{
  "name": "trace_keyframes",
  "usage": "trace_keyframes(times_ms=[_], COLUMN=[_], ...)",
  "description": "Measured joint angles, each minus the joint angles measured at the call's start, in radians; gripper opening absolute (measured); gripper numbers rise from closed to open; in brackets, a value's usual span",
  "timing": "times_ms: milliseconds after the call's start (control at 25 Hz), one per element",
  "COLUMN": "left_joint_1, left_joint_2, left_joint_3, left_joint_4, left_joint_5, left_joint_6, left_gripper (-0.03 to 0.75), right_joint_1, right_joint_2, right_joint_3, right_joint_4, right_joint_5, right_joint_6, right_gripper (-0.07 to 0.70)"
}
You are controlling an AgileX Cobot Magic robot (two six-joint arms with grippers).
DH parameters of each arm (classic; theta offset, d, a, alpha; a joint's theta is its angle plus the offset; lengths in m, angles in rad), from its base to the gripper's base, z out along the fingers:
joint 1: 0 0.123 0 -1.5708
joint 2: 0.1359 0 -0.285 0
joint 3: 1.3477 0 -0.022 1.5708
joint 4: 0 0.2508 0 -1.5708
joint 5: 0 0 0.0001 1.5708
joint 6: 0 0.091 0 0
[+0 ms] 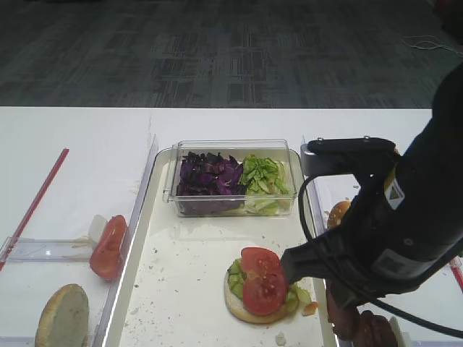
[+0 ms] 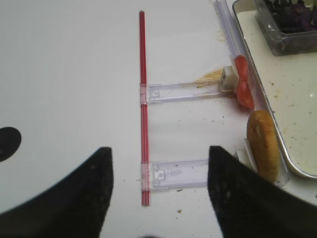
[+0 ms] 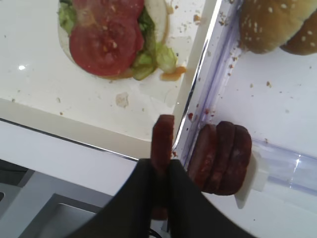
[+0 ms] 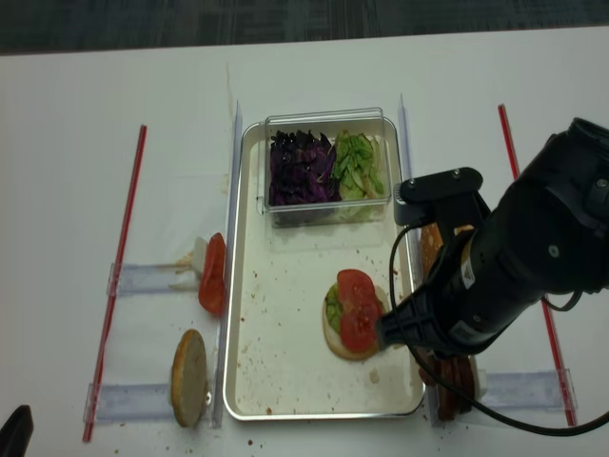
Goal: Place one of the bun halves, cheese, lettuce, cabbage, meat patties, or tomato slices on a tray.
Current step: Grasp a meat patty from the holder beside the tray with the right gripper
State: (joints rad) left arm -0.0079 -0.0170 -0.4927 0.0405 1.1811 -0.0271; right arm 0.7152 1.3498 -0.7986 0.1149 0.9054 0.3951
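My right gripper (image 3: 162,166) is shut on a dark red meat patty (image 3: 163,141), held edge-on just above the tray's right rim (image 3: 195,89). Three more meat patties (image 3: 220,158) stand on edge in a rack outside the tray. On the tray (image 1: 188,275) lies a bun half topped with lettuce and two tomato slices (image 1: 262,282). My left gripper (image 2: 158,151) is open over bare table, left of the tray. A spare bun half (image 1: 64,314) and tomato slices (image 1: 108,246) stand left of the tray. Cheese is out of view.
A clear plastic box (image 1: 233,144) at the tray's far end holds purple cabbage (image 1: 210,177) and green lettuce (image 1: 264,177). Sesame buns (image 3: 277,25) sit right of the tray. Red strips (image 2: 143,99) and clear rack rails (image 2: 183,91) lie on the white table.
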Motion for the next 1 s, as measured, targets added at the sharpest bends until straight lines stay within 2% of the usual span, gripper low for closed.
trace_keyframes(times_ms=[200,560,840,1000], left_joint_1=[0.0,0.0,0.0,0.0], left_joint_2=[0.0,0.0,0.0,0.0], left_joint_3=[0.0,0.0,0.0,0.0], left_joint_4=[0.0,0.0,0.0,0.0], left_joint_5=[0.0,0.0,0.0,0.0], left_joint_6=[0.0,0.0,0.0,0.0], left_gripper=[0.421,0.421,0.421,0.421], right_joint_1=[0.0,-0.003,-0.102,-0.141], right_joint_2=[0.0,0.0,0.0,0.0], right_joint_3=[0.0,-0.016,-0.089,-0.092], right_joint_4=[-0.015,-0.12,-0.135,-0.136], right_joint_5=[-0.016,-0.039,0.037,0.052], right_joint_6=[0.004,0.036,-0.003,-0.033], right_gripper=[0.117,0.115,0.115,0.115])
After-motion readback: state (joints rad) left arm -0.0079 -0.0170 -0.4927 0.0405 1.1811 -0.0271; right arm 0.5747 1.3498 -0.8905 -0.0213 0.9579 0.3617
